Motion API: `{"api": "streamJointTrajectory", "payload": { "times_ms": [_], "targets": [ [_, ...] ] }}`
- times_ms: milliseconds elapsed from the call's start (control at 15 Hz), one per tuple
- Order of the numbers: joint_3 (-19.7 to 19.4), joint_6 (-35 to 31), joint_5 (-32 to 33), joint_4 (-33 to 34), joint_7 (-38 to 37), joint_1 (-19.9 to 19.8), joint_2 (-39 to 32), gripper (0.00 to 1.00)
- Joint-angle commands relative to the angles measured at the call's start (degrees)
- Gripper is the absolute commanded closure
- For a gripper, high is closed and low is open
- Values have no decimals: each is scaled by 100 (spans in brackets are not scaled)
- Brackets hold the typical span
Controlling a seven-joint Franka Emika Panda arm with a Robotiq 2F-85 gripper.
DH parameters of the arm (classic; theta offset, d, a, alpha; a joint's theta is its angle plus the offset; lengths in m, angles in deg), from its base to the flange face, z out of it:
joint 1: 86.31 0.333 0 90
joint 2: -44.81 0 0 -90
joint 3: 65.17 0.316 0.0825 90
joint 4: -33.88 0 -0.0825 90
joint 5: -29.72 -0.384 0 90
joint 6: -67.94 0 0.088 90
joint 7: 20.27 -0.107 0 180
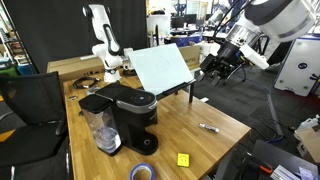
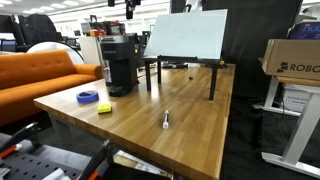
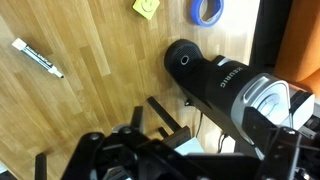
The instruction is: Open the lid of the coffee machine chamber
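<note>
The black coffee machine chamber (image 1: pixel 133 112) stands on the wooden table, with a clear water tank (image 1: pixel 101 128) beside it. Its rounded black lid (image 1: pixel 136 99) lies flat and shut on top. The machine also shows in an exterior view (image 2: pixel 120 62) and from above in the wrist view (image 3: pixel 215 85), where the lid (image 3: pixel 186 60) is shut. My gripper (image 1: pixel 223 66) hangs in the air well off to one side of the machine, beyond a whiteboard. Its fingers look spread and empty, and in the wrist view the gripper (image 3: pixel 200 162) is dark at the bottom edge.
A whiteboard on a black stand (image 1: pixel 162 68) sits between my gripper and the machine. A marker (image 1: pixel 209 127), a yellow sticky note (image 1: pixel 183 159) and a blue tape roll (image 1: pixel 143 172) lie on the table. A white robot arm (image 1: pixel 104 35) stands behind. An orange sofa (image 2: pixel 40 75) is beside the table.
</note>
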Motion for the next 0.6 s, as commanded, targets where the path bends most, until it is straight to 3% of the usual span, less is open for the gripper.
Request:
{"api": "streamJointTrajectory", "payload": {
  "times_ms": [0, 267, 533],
  "targets": [
    [-415, -426, -690, 119, 787, 325, -581, 0],
    [-579, -727, -1571, 322, 1647, 715, -1179, 0],
    [-385, -651, -2561, 689, 2510, 981, -1731, 0]
  ]
}}
